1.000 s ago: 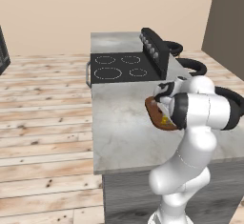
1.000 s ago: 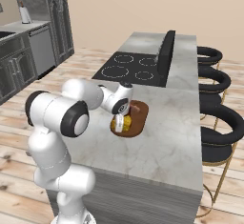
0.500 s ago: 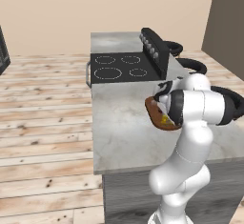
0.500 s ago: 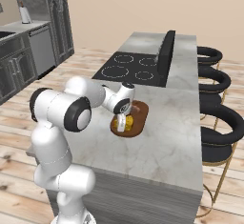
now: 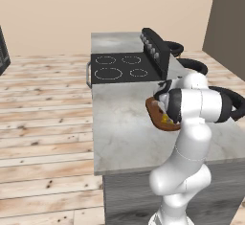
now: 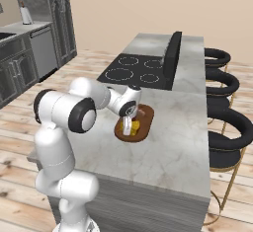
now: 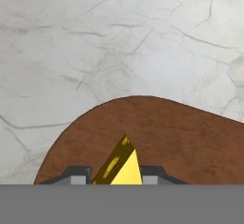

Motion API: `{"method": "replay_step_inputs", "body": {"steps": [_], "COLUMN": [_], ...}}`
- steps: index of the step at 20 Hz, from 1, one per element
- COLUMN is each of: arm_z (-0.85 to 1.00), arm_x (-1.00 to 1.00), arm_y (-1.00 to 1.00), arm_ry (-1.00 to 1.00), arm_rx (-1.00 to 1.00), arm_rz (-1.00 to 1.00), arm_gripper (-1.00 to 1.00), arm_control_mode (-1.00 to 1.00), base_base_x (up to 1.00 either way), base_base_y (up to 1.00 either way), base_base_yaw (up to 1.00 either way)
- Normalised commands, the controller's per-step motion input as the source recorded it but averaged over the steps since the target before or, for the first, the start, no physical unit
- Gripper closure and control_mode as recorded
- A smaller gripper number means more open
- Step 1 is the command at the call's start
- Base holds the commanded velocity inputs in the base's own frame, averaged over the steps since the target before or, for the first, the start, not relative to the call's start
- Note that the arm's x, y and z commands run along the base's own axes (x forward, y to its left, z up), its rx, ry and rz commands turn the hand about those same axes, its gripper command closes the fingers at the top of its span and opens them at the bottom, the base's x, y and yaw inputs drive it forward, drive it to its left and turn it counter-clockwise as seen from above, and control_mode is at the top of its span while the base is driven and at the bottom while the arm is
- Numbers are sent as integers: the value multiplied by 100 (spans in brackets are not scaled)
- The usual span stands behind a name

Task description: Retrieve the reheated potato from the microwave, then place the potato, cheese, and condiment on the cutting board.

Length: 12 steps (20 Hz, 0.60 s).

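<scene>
At frame centre, the hand (image 6: 128, 129) stays pinched on the cheese (image 7: 119, 167), its arm now drawn closer over the cutting board (image 7: 190, 137); release looks near.

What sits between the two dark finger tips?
The bright yellow cheese wedge, clamped above the reddish-brown wooden cutting board, seen in the hand view.

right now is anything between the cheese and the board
Nothing visible. The gripper is shut on the cheese, right over bare wood of the board, near its edge.
</scene>
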Motion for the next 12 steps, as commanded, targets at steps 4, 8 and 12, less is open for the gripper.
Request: {"method": "replay_step_inputs", "body": {"steps": [4, 8, 12], "arm_z": [-11, -14, -14], "arm_x": [-7, -15, -14], "arm_y": [0, 0, 0], "arm_ry": [-5, -5, -3], "arm_rx": [0, 0, 0], "arm_rz": [3, 3, 3], "arm_gripper": [100, 100, -100], "arm_control_mode": [-100, -100, -100], "base_base_x": [0, 0, 0], "base_base_y": [0, 0, 0], "base_base_yaw": [0, 0, 0]}}
